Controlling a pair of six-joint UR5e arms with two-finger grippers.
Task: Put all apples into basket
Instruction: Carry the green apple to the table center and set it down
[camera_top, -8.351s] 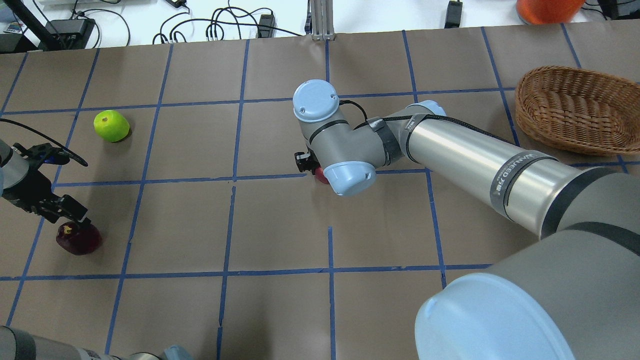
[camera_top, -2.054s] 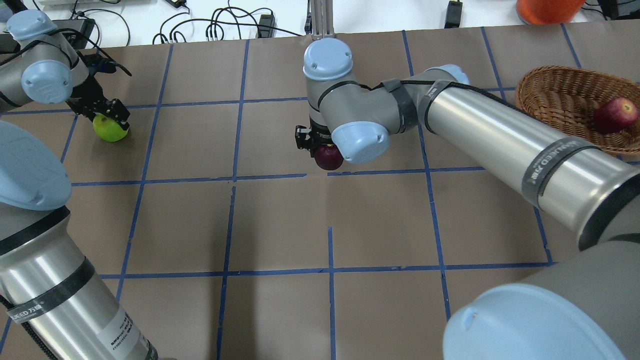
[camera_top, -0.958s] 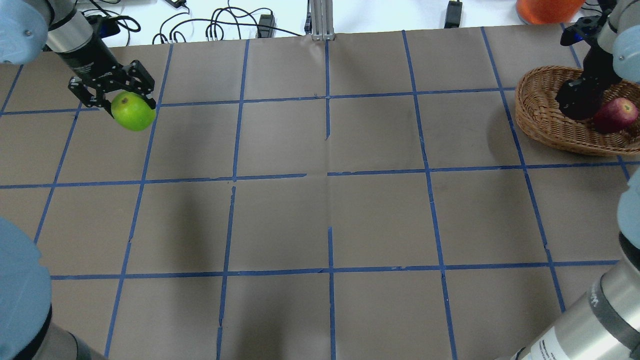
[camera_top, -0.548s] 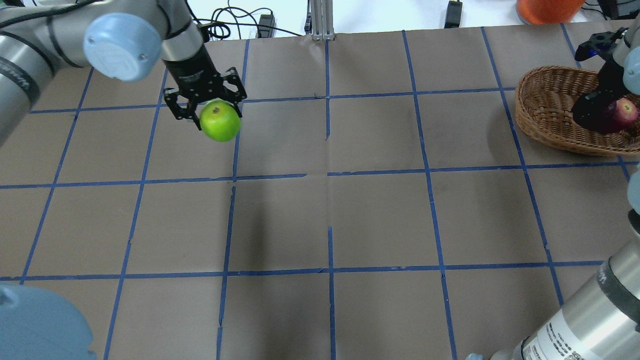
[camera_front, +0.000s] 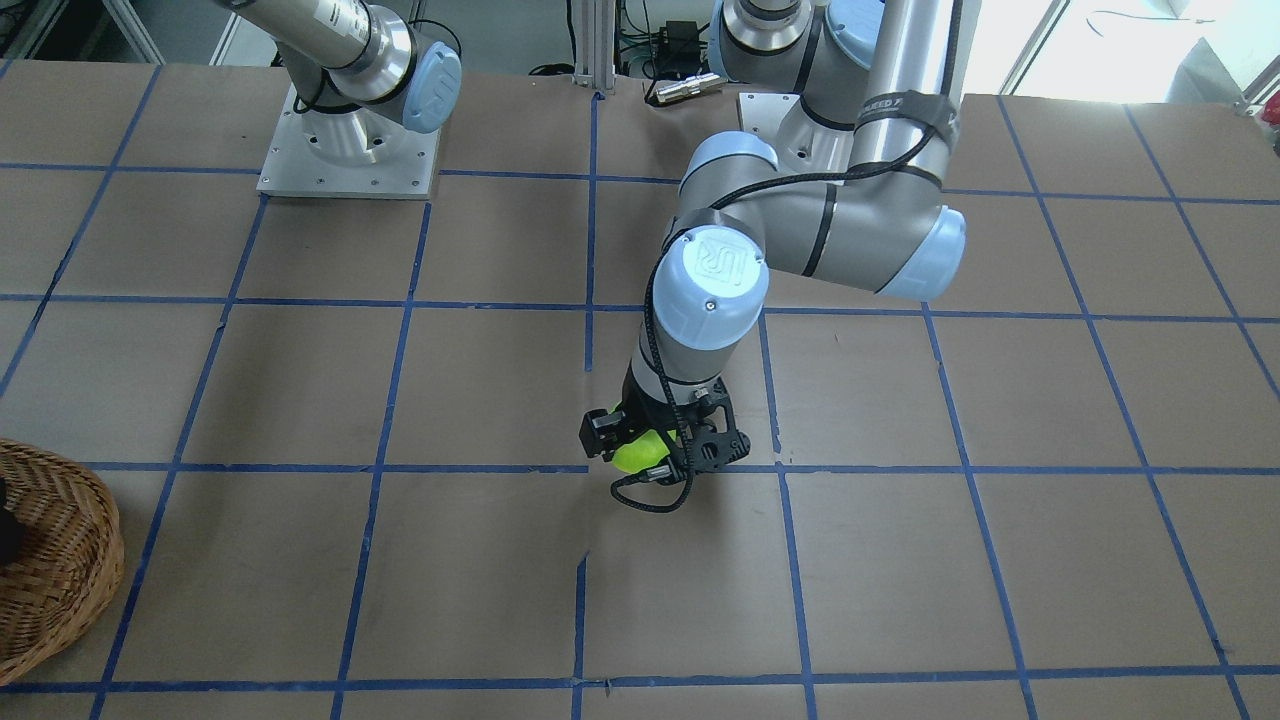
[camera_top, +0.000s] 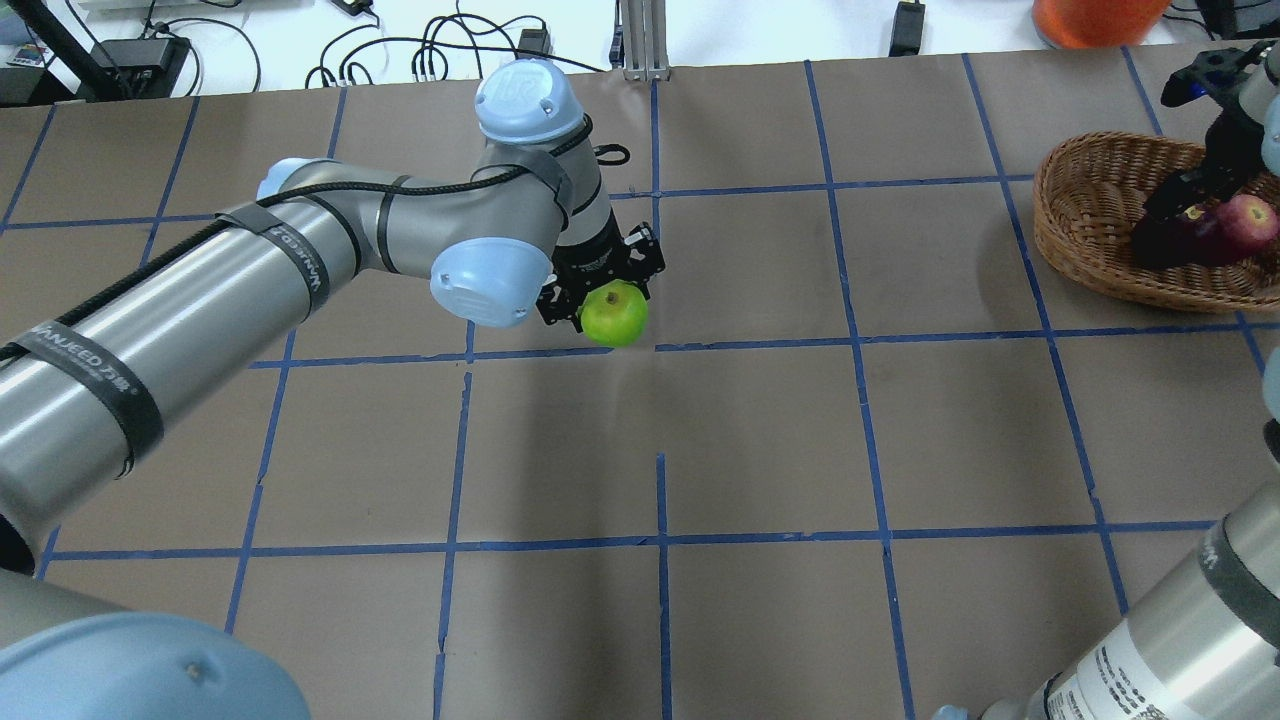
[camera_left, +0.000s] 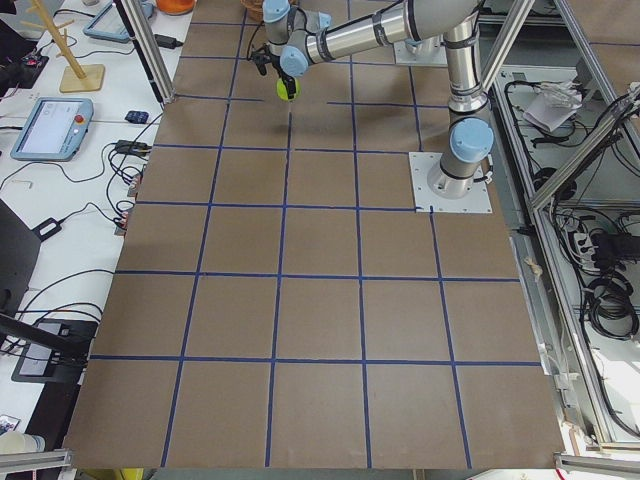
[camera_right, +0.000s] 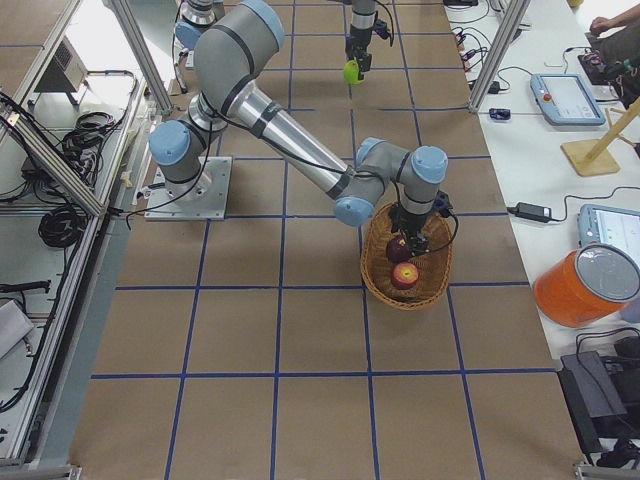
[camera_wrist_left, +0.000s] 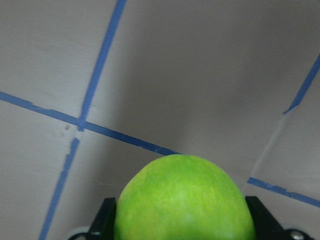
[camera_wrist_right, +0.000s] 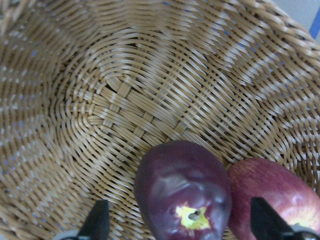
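Lime-green apple (camera_top: 614, 314) is clamped in the left gripper (camera_top: 606, 300), with a finger (camera_wrist_left: 104, 220) pressed on either side (left wrist view shows both against the skin). The gripper points down. The apple hangs off the table (camera_top: 760, 440), above a blue tape line (camera_top: 760, 345) near the middle of the grid and well apart from the basket (camera_top: 1050, 230). Left arm (camera_top: 200, 290) reaches in from the robot's left side with the elbow bent.

Right gripper (camera_wrist_right: 181, 222) is down inside the basket, which sits toward the far right of the table as the robot sees it. Jaws are apart: each finger (camera_wrist_right: 99, 217) stands clear of the maroon apple (camera_wrist_right: 182, 185), with a gap visible on both sides (right wrist view). That apple lies on the wicker floor, yellow patch and stem facing the wrist camera, touching the red apple (camera_wrist_right: 272, 192) beside it. One finger sits in front of the red apple; can't tell if it touches.

Table cover is brown paper with a blue tape grid. Orange container (camera_top: 1095, 20) sits off the paper beyond the basket, top visible in the right view. In the front-facing view about half of the basket is in frame, at the left edge.
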